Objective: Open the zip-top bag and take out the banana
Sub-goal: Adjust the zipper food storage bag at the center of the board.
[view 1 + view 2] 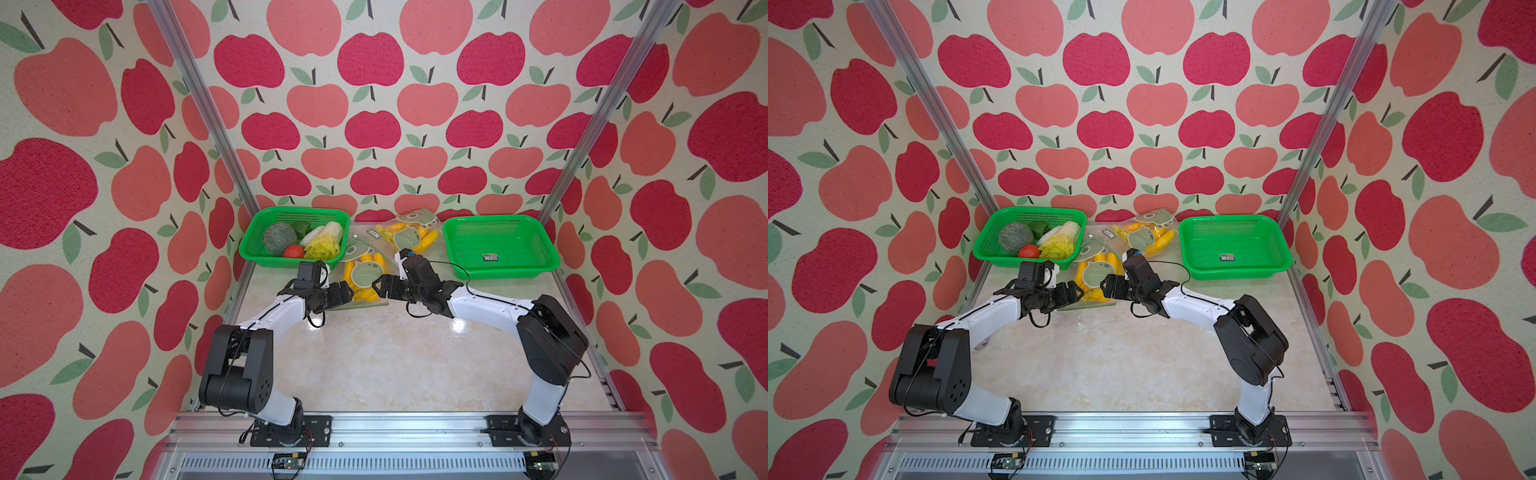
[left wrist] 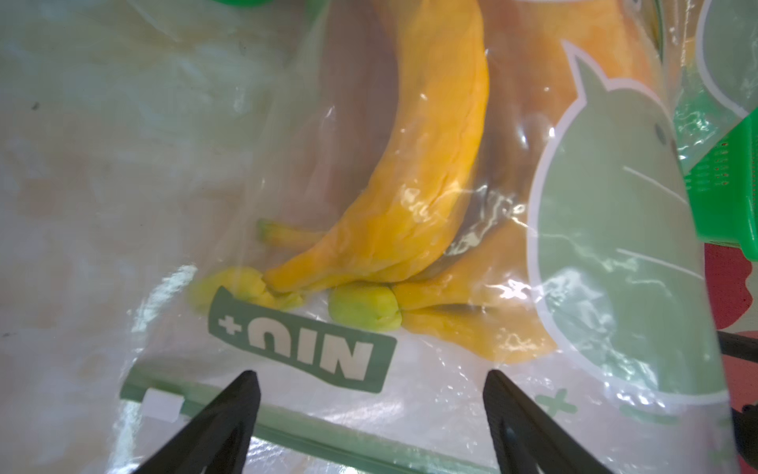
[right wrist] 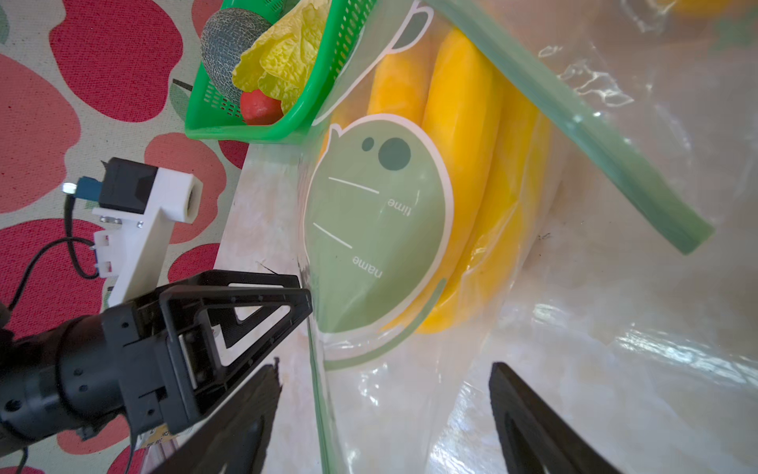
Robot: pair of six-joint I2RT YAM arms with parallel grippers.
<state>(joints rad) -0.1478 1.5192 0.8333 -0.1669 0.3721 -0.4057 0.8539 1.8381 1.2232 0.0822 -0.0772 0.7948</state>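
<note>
L claw [image 1: 351,293] & R claw [image 1: 375,286], both apart, flank zip-top bag [image 1: 364,272]; veg basket [image 1: 274,261], 2nd bag [image 1: 409,237] just behind, maybe touching.

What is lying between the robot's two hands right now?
A clear zip-top bag holding yellow bananas lies on the table between the left hand and the right hand; both top views show it.

White link shells and black joint housings form the left arm [image 1: 270,316] and right arm [image 1: 490,303], with thin black cables [image 3: 68,221], screwed black base plates [image 1: 320,428] and triangular open-frame black fingers [image 3: 266,296].
</note>
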